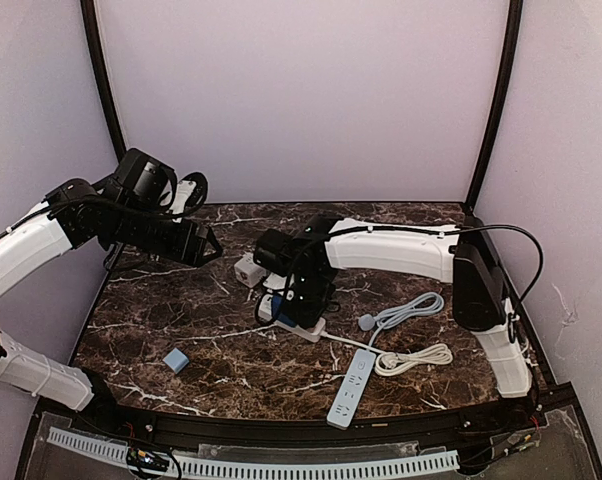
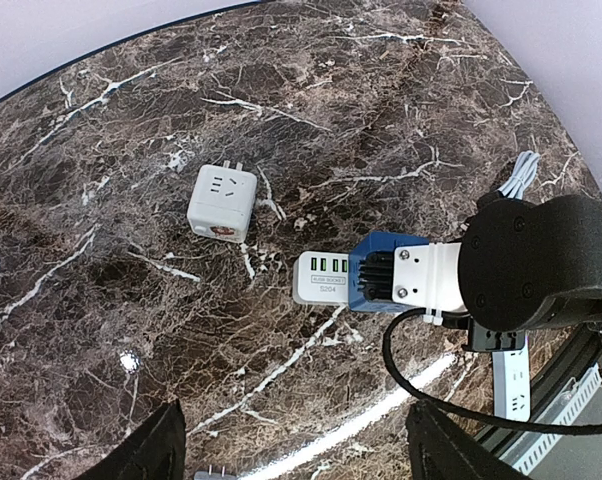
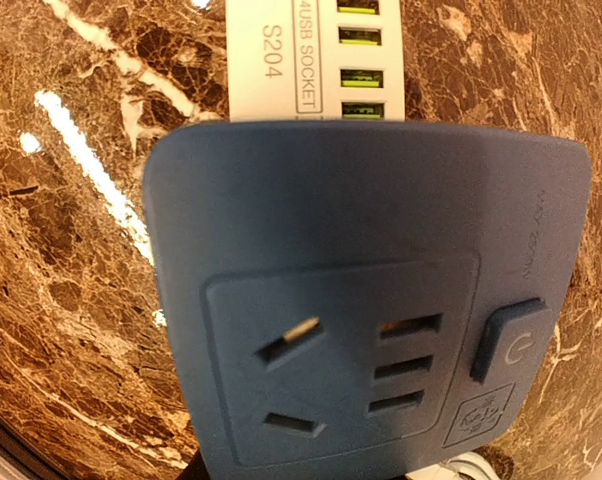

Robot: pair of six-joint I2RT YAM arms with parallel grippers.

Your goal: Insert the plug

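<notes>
A blue plug adapter point(image 3: 366, 300) fills the right wrist view, socket face toward the camera, and hides my fingers there. It sits over the end of a white USB socket block point(image 3: 311, 60). In the left wrist view my right gripper point(image 2: 381, 277) is closed around the blue adapter point(image 2: 366, 252), above the white block point(image 2: 323, 278). In the top view the right gripper point(image 1: 299, 298) is at the table's middle. My left gripper point(image 1: 209, 245) hangs high at the left, open and empty, with both fingers point(image 2: 151, 450) wide apart.
A white cube adapter point(image 2: 221, 202) lies with its prongs to the back on the marble, left of the block; it also shows in the top view point(image 1: 249, 268). A small blue plug point(image 1: 176, 360) lies front left. A long white power strip point(image 1: 349, 390), its coiled cable point(image 1: 416, 355) and a grey plug point(image 1: 366, 322) lie front right.
</notes>
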